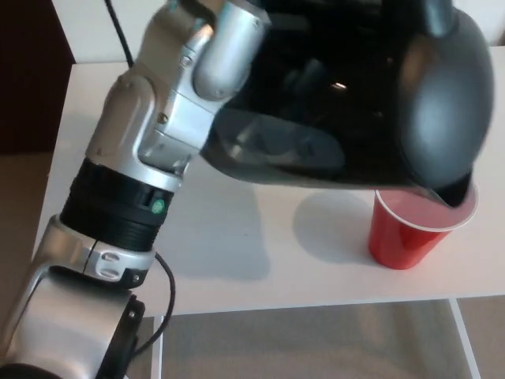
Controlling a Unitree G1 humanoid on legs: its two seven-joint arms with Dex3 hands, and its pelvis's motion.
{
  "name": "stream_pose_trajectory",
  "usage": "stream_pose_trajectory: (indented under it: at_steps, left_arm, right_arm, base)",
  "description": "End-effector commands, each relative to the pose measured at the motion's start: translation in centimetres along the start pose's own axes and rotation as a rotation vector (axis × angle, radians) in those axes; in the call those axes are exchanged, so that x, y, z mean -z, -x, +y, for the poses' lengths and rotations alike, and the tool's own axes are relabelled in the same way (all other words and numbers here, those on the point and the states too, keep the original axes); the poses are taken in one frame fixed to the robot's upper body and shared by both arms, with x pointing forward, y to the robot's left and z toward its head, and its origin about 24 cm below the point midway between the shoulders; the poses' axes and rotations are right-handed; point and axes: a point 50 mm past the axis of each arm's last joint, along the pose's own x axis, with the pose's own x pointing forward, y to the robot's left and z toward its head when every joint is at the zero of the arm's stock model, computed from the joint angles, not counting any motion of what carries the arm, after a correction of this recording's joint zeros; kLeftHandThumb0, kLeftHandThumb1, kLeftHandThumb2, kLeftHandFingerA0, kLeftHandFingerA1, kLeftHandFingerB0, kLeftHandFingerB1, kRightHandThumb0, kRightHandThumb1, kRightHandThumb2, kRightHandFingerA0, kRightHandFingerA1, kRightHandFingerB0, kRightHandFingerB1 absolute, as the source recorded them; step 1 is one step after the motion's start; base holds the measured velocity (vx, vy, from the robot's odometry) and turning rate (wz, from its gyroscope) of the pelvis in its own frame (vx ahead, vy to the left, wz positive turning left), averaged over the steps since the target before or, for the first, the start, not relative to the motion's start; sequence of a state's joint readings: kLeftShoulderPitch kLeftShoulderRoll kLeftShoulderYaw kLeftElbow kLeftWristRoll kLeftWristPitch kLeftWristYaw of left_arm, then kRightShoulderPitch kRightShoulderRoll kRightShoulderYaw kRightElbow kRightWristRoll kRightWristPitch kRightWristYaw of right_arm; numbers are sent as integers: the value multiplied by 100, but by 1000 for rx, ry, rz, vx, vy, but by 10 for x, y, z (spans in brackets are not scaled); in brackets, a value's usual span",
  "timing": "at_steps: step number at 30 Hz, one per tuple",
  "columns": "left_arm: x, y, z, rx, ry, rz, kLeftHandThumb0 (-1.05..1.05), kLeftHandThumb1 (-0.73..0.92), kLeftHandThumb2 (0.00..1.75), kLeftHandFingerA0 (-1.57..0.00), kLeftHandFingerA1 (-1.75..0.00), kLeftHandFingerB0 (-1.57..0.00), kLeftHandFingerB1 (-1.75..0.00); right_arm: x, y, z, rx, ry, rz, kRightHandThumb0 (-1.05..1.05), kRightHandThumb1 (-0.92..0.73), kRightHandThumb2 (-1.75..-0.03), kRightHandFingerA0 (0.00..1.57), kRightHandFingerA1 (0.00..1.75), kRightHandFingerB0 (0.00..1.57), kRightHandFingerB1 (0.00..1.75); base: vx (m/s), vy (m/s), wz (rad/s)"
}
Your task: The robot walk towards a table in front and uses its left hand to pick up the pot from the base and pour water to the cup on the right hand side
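Note:
A black pot (371, 95) hangs tilted in the air over the white table (237, 260) and fills the upper right of the head view. Its spout end dips to the rim of a red cup (406, 233), which stands upright near the table's front right edge. My left hand (276, 35) is shut on the pot, but I cannot tell its fingers apart. The silver left forearm (150, 150) rises from the lower left. I cannot see water.
The table's front edge runs along the bottom, with white frame bars (465, 339) and beige floor below. A dark brown panel (31, 71) stands at far left. A black cable (118, 31) runs up at the back left.

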State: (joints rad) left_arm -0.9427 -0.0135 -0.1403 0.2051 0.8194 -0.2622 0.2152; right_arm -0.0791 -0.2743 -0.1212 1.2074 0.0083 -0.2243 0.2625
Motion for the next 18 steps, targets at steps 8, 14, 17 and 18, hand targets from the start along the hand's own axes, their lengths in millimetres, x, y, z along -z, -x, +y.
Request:
stream_pose_trajectory:
  at_steps: [8,14,17,18]
  left_arm:
    - [116,85,20,-296,809,1013,-11,77,77,-96,-152,-67,-119]
    - [124,120,10,-314,842,1117,-10,75,81,-99,-153,-71,-116]
    - [127,150,-1,-304,853,1194,-9,73,81,-96,-157,-70,-118]
    - [127,155,-3,-298,853,1207,-9,72,81,-98,-156,-70,-118]
  right_arm:
    - [5,3,-4,2,31,8,-65,-32,-71,95,77,69,70]
    - [3,2,-3,0,39,7,-71,-22,-88,86,80,65,73]
    - [3,2,-1,-6,65,6,-67,-22,-83,89,81,67,74]
    - [3,2,-1,-6,65,6,-65,-30,-68,90,77,69,71]
  base:
    - [0,0,0]
    - [0,0,0]
    - [0,0,0]
    - [0,0,0]
